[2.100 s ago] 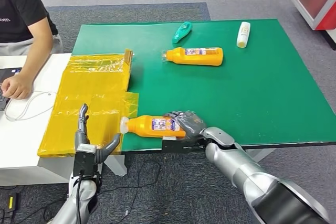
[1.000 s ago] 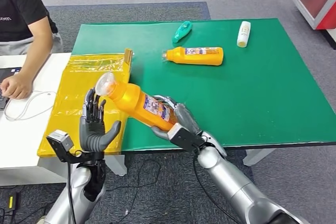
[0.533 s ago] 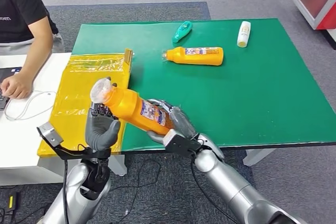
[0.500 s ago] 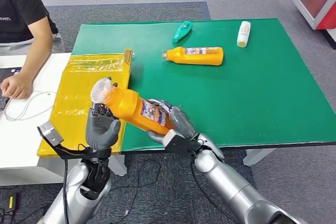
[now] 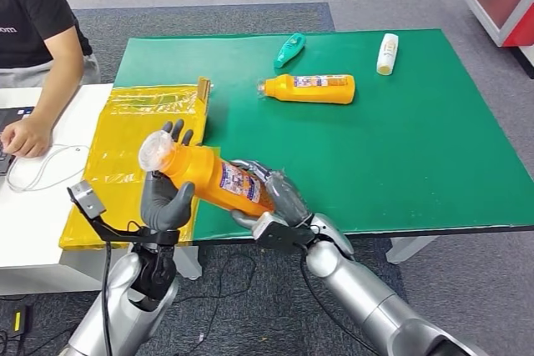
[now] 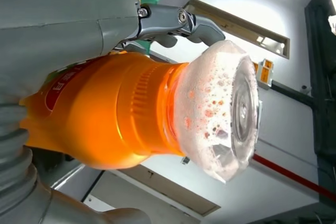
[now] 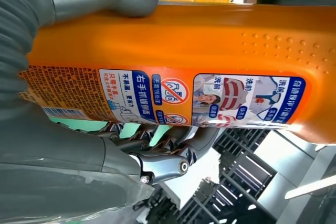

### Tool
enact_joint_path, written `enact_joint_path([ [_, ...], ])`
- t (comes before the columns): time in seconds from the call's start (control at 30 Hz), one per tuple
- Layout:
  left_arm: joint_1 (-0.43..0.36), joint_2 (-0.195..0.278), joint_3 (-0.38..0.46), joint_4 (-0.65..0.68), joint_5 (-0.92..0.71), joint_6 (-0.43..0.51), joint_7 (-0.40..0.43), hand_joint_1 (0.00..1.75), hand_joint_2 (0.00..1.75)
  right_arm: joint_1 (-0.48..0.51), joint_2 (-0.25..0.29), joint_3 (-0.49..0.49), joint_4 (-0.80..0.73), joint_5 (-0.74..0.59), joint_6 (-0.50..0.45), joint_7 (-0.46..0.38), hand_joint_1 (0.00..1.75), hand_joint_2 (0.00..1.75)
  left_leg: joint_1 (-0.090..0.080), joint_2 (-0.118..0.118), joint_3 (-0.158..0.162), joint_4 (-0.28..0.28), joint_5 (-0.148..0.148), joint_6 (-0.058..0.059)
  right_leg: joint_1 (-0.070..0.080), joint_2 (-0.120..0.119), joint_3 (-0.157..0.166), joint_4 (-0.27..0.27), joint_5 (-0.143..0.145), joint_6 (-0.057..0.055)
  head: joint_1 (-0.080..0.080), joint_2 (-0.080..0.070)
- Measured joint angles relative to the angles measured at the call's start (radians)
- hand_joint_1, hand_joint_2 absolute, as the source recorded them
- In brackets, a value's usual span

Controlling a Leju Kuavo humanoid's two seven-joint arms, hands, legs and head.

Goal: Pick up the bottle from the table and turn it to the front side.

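Two orange bottles: one held, one lying.

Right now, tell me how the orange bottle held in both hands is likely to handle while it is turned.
The orange bottle looks like rigid plastic, so it should keep its shape. Its glossy skin may slip in the right hand. The foam under its clear cap suggests liquid that could shift. The left hand grips the neck end.

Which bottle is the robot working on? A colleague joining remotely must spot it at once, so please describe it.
Start at the green table and go to its near edge beside the yellow plastic sheet. There an orange bottle is lifted off the surface, tilted, its clear cap toward the left hand and its base in the right hand. The other orange bottle lies flat farther back, untouched.
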Motion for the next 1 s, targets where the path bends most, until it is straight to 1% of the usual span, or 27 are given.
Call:
enact_joint_path([
  [0.13,-0.006,0.000,0.000,0.011,-0.008,0.018,0.006,0.00,1.75,0.000,-0.003,0.012,0.000,0.011,-0.030,0.000,1.75,1.75,0.000,0.000,0.000,0.000,0.000,0.000,0.000,0.000,0.000,0.000,0.000,0.000,0.000,0.000],
  [0.47,-0.014,0.000,0.000,0.041,-0.019,0.041,0.009,0.00,1.75,0.000,-0.008,0.021,-0.009,0.004,-0.058,0.000,1.75,1.75,0.000,0.000,0.000,0.000,0.000,0.000,0.000,0.000,0.000,0.000,0.000,0.000,0.000,0.000],
  [0.73,-0.033,0.000,0.000,0.078,-0.027,0.036,0.011,0.00,1.75,-0.003,-0.016,0.023,-0.030,-0.010,-0.056,0.001,1.75,1.75,0.000,0.000,0.000,0.000,0.000,0.000,0.000,0.000,0.000,0.000,0.000,0.000,0.000,0.000],
  [1.0,-0.048,0.001,-0.002,0.101,-0.041,0.019,0.004,0.00,1.75,-0.008,-0.021,0.023,-0.041,-0.033,-0.026,0.001,1.75,1.75,0.000,0.000,0.000,0.000,0.000,0.000,0.000,0.000,0.000,0.000,0.000,0.000,0.000,0.000],
])
